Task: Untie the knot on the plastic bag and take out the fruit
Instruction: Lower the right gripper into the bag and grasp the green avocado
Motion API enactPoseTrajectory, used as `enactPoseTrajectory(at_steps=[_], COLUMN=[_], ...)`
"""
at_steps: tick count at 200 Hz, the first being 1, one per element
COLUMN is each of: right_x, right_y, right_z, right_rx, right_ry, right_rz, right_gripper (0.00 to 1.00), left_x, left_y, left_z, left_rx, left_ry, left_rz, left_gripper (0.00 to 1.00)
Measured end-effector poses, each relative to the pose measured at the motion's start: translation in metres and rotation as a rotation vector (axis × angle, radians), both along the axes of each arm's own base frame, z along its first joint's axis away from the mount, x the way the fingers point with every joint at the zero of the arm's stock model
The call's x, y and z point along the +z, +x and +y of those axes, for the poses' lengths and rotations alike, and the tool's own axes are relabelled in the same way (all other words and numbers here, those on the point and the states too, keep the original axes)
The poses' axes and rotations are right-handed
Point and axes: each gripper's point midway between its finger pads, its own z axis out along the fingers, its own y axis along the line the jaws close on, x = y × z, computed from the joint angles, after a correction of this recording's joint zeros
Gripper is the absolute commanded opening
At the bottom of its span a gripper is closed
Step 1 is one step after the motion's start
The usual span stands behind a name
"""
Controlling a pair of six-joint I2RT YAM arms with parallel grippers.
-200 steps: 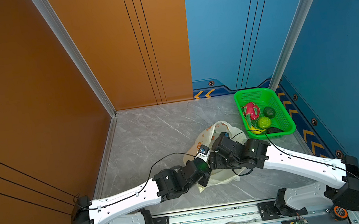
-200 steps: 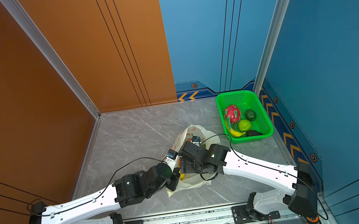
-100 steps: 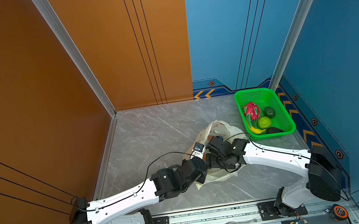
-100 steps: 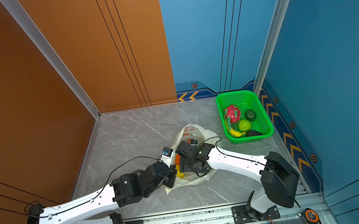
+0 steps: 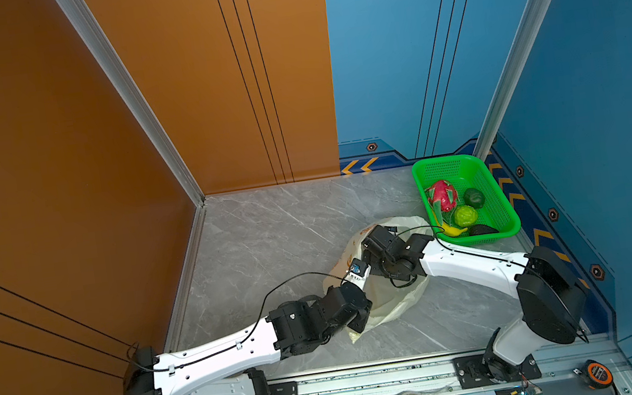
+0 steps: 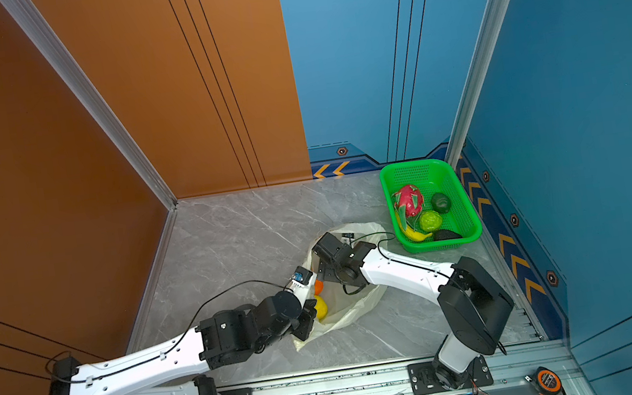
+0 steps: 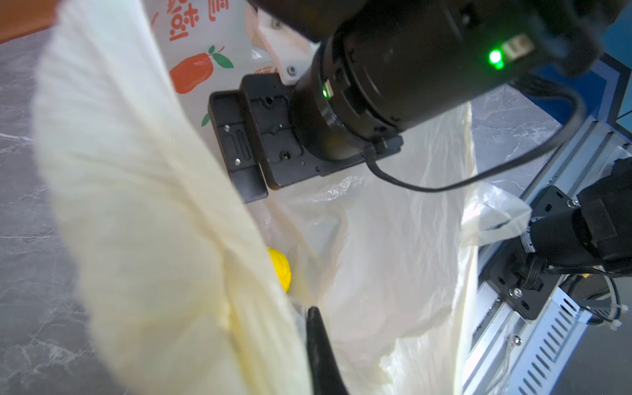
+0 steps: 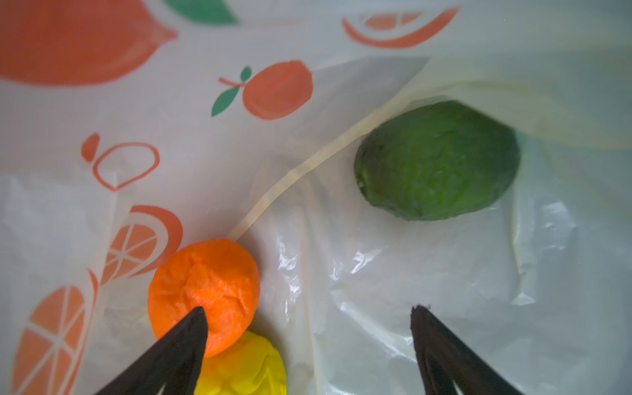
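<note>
right gripper [image 8: 309,309]: spread wide, empty, inside plastic bag [image 8: 393,273]
orange [image 8: 205,290]: at one fingertip, off-centre of the gap; lemon [image 8: 246,366] touching it
avocado [image 8: 437,160]: past orange, farther ahead
left gripper [image 7: 307,321]: clenched on plastic bag rim

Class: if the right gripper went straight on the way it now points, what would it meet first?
Probably bare inner film of the plastic bag, ahead of the open right gripper; the avocado lies beyond, off to one side, the orange by one fingertip. Depth is unclear.
</note>
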Motion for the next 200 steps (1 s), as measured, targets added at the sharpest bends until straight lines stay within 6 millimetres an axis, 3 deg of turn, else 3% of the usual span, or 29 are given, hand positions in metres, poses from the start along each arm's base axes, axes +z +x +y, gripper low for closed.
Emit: enactPoseTrajectory(at_steps=[38, 91, 144, 200], right_x=[-0.001, -0.021, -0.029, -0.045], right_y=[0.012, 0.02, 0.04, 0.054], right_z=[-0.017, -0.041, -0.043, -0.052], right_rx=[-0.066, -0.135, -0.171, -0.198], right_ry=[-0.043, -0.08, -0.063, -0.075], right_rz=[-0.049, -0.085, -0.152, -0.151], right_gripper=[0.93, 0.92, 0.92, 0.69], left_x=[-0.013, -0.026, -0.024, -0.021], left_y=[-0.013, -0.019, -0.019, -0.018], left_z=[-0.011, -0.018, -0.019, -0.02], left_rx=[-0.049, -0.08, -0.083, -0.085], left_ry=[0.039, 0.088, 0.085, 0.08], left_rz=[0.009, 0.011, 0.008, 0.003], left_gripper=[0.0, 0.0, 0.0, 0.0])
